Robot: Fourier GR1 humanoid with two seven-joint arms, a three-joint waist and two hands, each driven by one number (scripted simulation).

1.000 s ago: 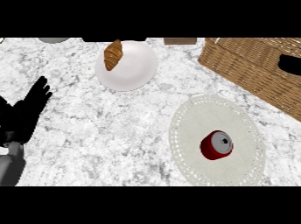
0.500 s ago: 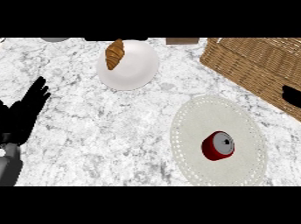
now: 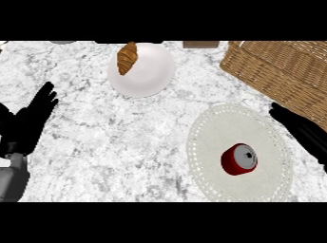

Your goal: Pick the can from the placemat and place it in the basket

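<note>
Approach step: right hand (image 3: 303, 130), fingers straight, at the edge of the placemat (image 3: 212, 135); next it must curl round the can (image 3: 240, 159) there

- The can (image 3: 239, 160) lies on the placemat (image 3: 210, 140), at the right of the counter (image 3: 110, 137).
- The basket (image 3: 289, 73) stands behind the placemat.
- The plate (image 3: 154, 75), left of the basket, bears a croissant (image 3: 127, 58).

The right hand (image 3: 308, 134) has moved down the frame's right side, off the basket (image 3: 285, 71), to the right rim of the placemat (image 3: 212, 142).
</note>
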